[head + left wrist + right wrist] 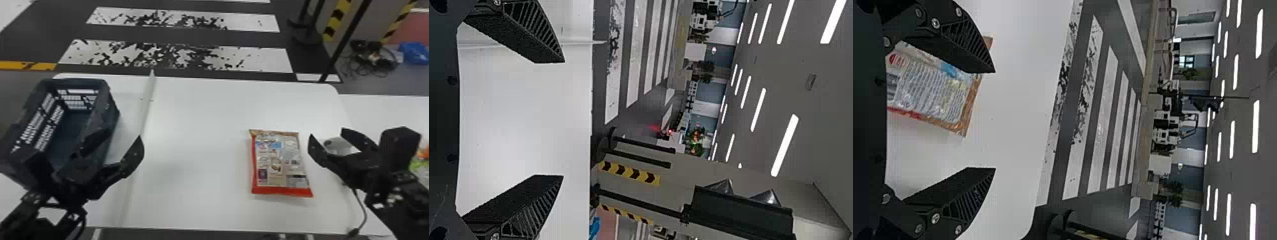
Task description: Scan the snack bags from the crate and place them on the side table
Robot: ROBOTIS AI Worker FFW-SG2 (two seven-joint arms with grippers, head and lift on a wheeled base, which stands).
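"White table before us, folks, with the dark crate standing on its left side!"
"And we've got the left gripper near it, fingers spread, released!"
"Right gripper released too, we see!"
"Finally, our red-edged snack bag, flat on the table, between both, nearer the right!"
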